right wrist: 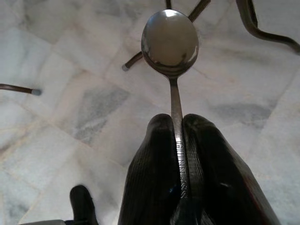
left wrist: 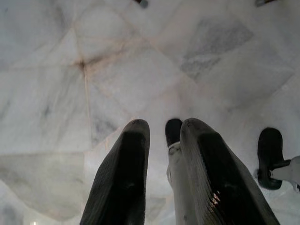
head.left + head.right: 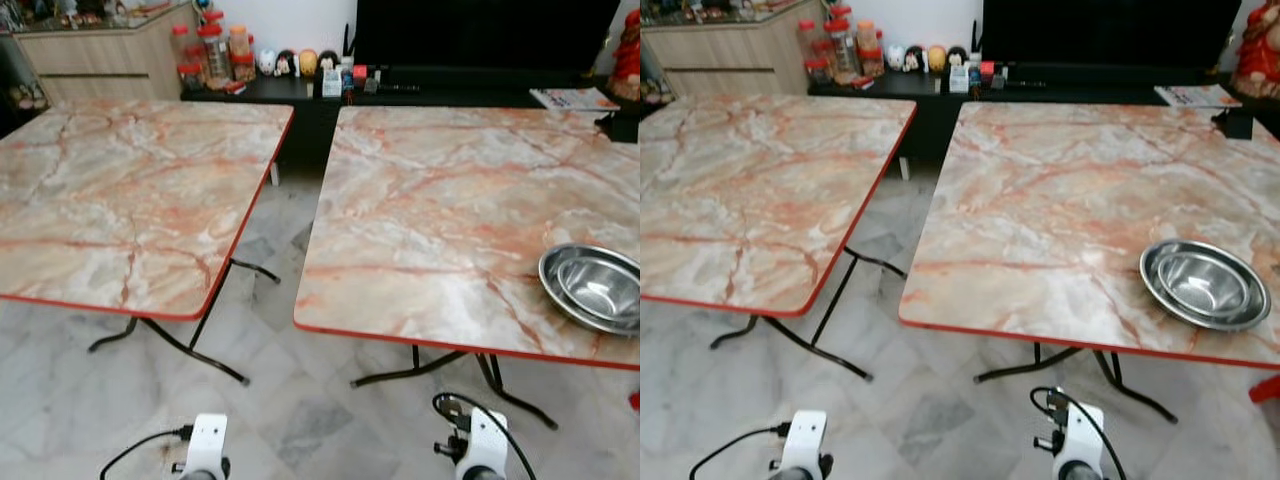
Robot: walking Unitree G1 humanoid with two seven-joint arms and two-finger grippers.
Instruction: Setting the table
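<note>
A shiny steel bowl [image 3: 595, 288] sits near the front right corner of the right marble-patterned table [image 3: 440, 200], which has a red rim. A matching left table [image 3: 130, 190] stands bare beside it. My right gripper [image 1: 177, 119] hangs low over the floor in front of the right table, shut on the handle of a metal spoon [image 1: 169, 42] whose bowl sticks out past the fingertips. My left gripper [image 2: 164, 126] also hangs over the floor tiles, its fingers slightly apart with nothing between them. Both white wrists [image 3: 205, 455] show at the bottom of the eye views.
A narrow gap of marble floor [image 3: 285, 250] separates the two tables, whose black folding legs [image 3: 190, 350] splay out underneath. Behind them stands a low black console [image 3: 300, 95] with jars [image 3: 212, 50] and figurines, a dark TV, and a wooden cabinet [image 3: 100, 55] at back left.
</note>
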